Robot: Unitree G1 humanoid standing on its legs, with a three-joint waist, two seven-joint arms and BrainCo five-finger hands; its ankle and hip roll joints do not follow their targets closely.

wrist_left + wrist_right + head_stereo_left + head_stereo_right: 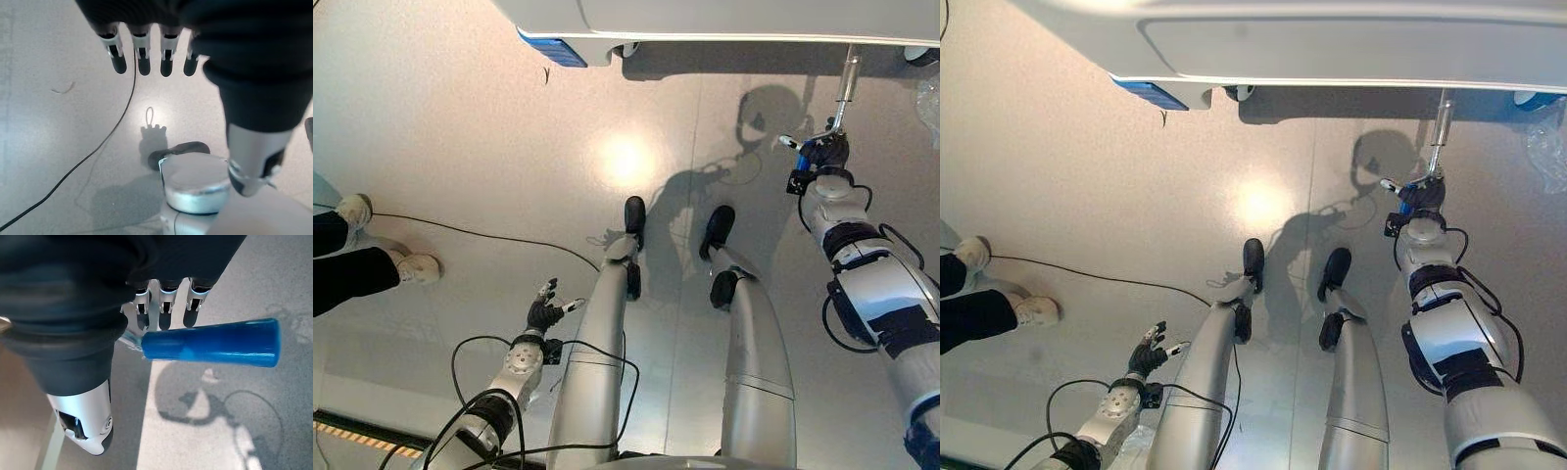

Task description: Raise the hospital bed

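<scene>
Near left, low over the floor (pixel 460 147): left hand (pixel 544 313), fingers straight and spread, holding nothing. Further left, a person's legs and pale shoes (pixel 416 268), with a thin black cord trailing across the floor toward the middle. Far right: right hand (pixel 822 152) reaching out to the blue crank handle (pixel 210 342), which lies across the open hand; fingers relaxed rather than curled, no firm grasp visible, contact hard to judge. From that handle, a silver crank shaft (pixel 847 83) running up to the underside of the hospital bed (pixel 724 20), along the far edge, with a blue panel (pixel 551 51) at its left corner. Judging by this: hand at the handle but not closed, cranking apparently not begun, bed height impossible to judge.
</scene>
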